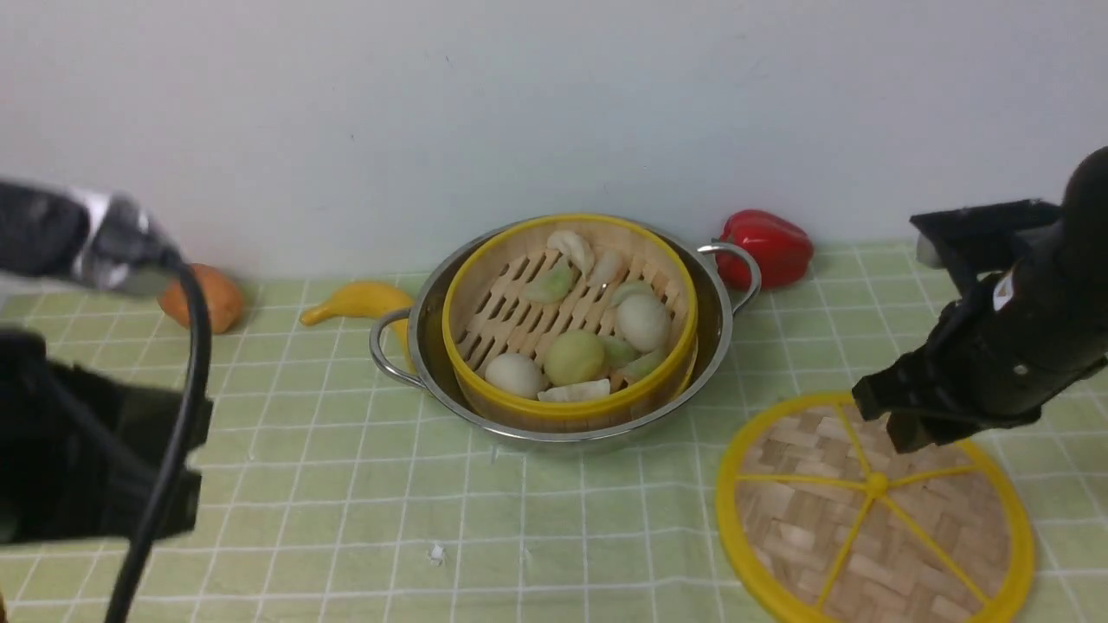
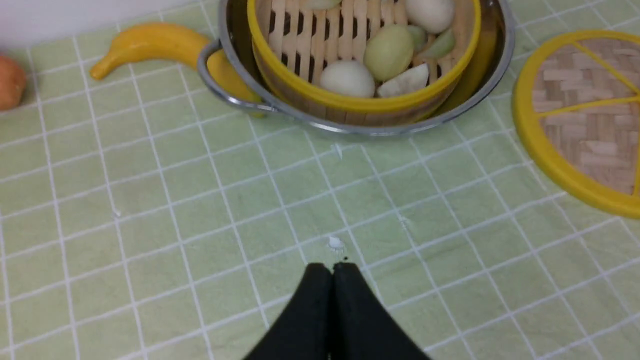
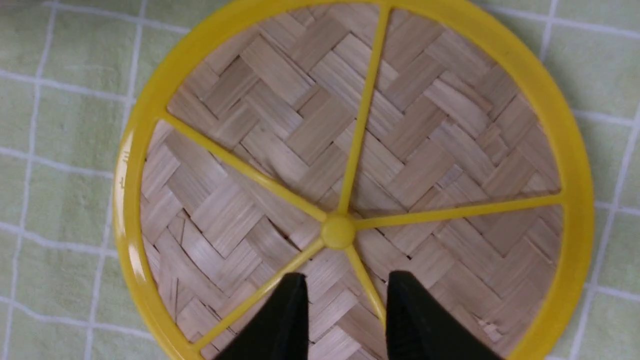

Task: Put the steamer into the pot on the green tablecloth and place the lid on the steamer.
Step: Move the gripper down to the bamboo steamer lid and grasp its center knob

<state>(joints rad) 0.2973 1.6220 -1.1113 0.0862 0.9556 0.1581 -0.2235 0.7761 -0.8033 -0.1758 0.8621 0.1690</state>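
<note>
A: State of the right gripper (image 3: 348, 275)?

B: Open, with nothing between the fingertips. Right below, on the green tablecloth (image 1: 485, 528): the lid (image 3: 210, 220), flat, with its small knob (image 3: 338, 230) near the tips.

A: And the left gripper (image 2: 333, 267)?

B: Closed on nothing, above bare cloth.

A: Farther out from the right gripper?

B: Forward and to its left, the pot (image 1: 571, 437), with the steamer (image 1: 554, 410) already inside and uncovered. Probably only the lid left to place.

A: Likely trouble?

B: A slip off that low knob, from a shallow or off-centre pinch. Later, a crooked landing on the steamer rim, from a tilted carry or bulging buns.

A: Obstacles?

B: Beyond the lid, the pot's raised right handle (image 1: 751, 275), close to the red pepper (image 1: 770, 247). Best to lift well over both. On the pot's far side from this gripper, a banana (image 1: 359, 300) by the other handle (image 1: 381, 356).
</note>
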